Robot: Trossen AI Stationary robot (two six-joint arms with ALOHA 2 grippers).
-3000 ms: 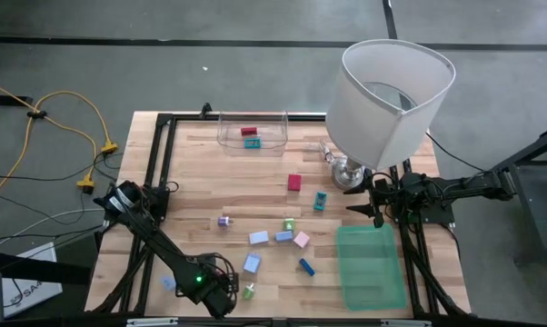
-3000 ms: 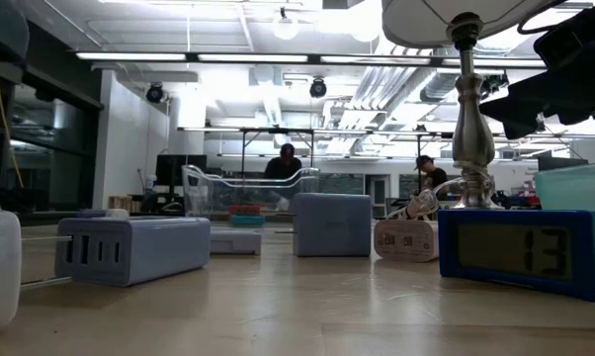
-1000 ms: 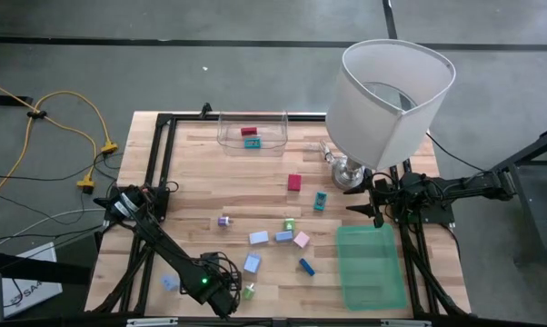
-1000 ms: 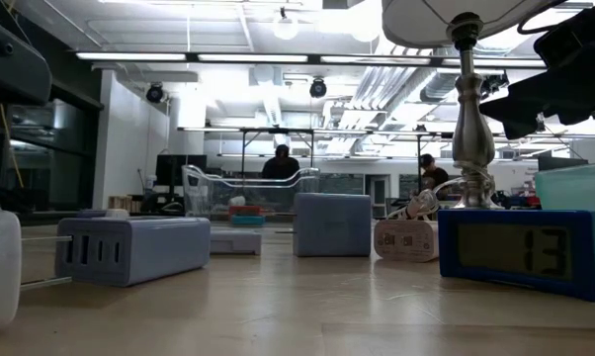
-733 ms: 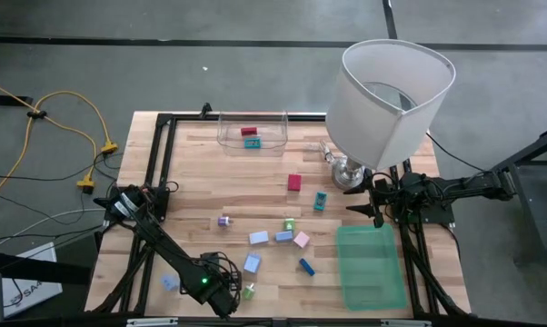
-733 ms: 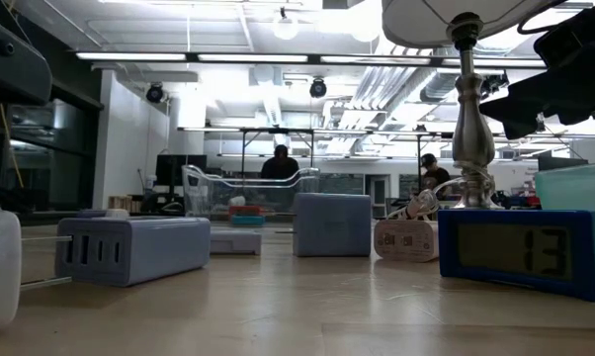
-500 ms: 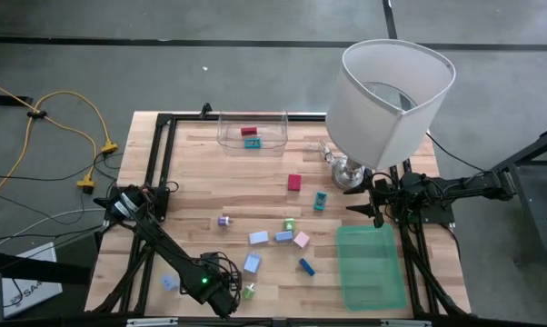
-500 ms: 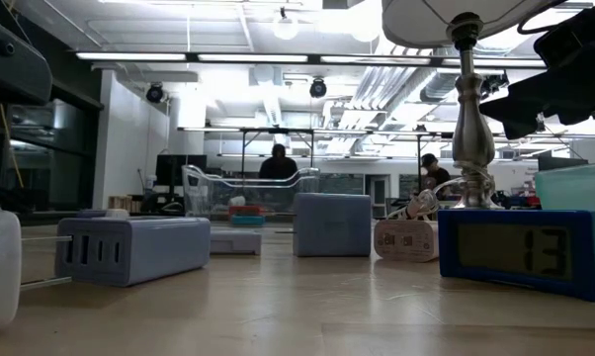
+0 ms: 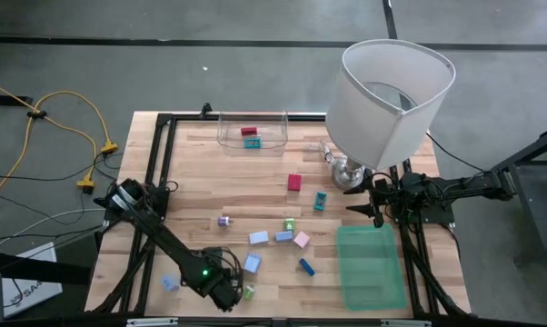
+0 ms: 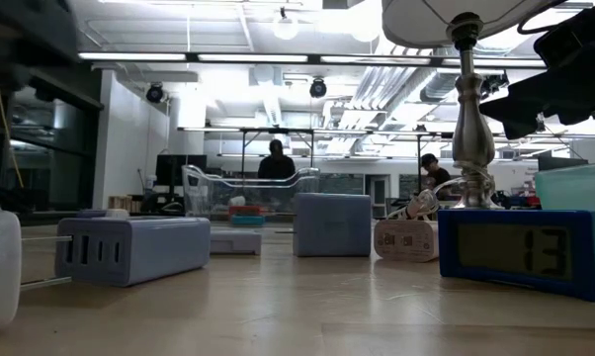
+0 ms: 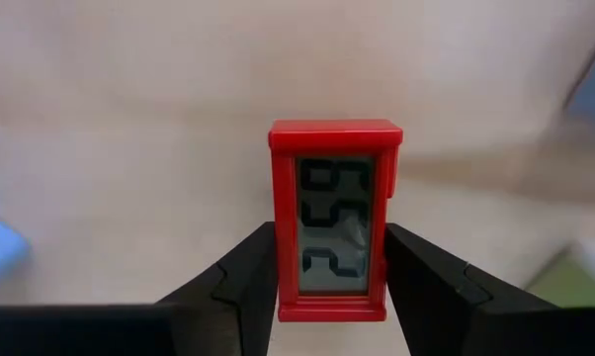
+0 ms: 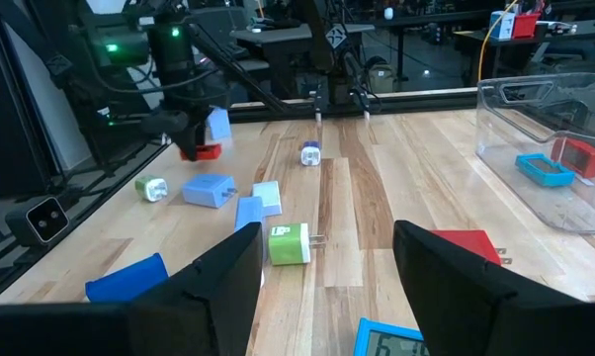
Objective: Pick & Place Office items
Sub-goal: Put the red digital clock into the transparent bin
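Our left gripper (image 11: 330, 282) has its fingers (image 11: 246, 282) clenched on a red clock (image 11: 333, 220), lifted above the desk's (image 9: 201, 182) near edge; next comes carrying it to the clear bin (image 9: 253, 133). Right gripper (image 9: 363, 201) waits beside the lamp (image 9: 392, 95), fingers released

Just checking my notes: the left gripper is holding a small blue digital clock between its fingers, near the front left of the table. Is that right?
Not quite: the clock is red, not blue. The left wrist view shows the left gripper shut on its red case, display facing the camera. The rest stands; the high view puts that gripper at the table's front left.
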